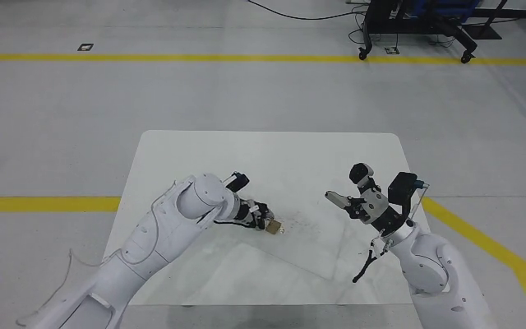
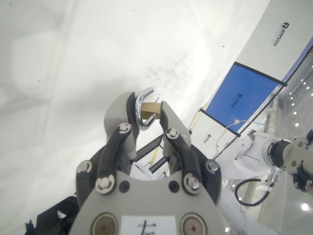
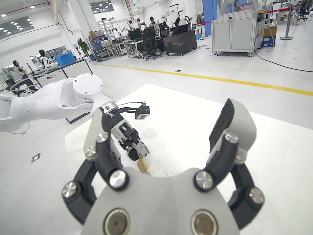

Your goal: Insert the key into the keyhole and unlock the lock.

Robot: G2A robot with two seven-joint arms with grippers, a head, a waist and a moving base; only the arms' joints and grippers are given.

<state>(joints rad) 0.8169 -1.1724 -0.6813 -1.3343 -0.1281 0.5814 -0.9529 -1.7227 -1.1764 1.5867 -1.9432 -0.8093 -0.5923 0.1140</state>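
Observation:
A small brass padlock (image 1: 273,225) with a silver shackle hangs just above the white table (image 1: 329,156), near its centre. My left gripper (image 1: 264,216) is shut on it. In the left wrist view the fingers (image 2: 168,118) pinch the brass body (image 2: 151,112) and the shackle (image 2: 141,103). A small pale piece (image 1: 283,231) sticks out at the lock's far end; I cannot tell if it is the key. My right gripper (image 1: 348,186) stands open and holds nothing, over the table's right side, well apart from the lock. From its wrist view the padlock (image 3: 142,164) shows under the left gripper (image 3: 142,151).
Faint dark speckles (image 2: 171,74) mark the table surface by the lock. Yellow lines (image 1: 205,57) run across the floor behind and beside the table. A dark wheeled frame (image 1: 419,25) stands far back on the right.

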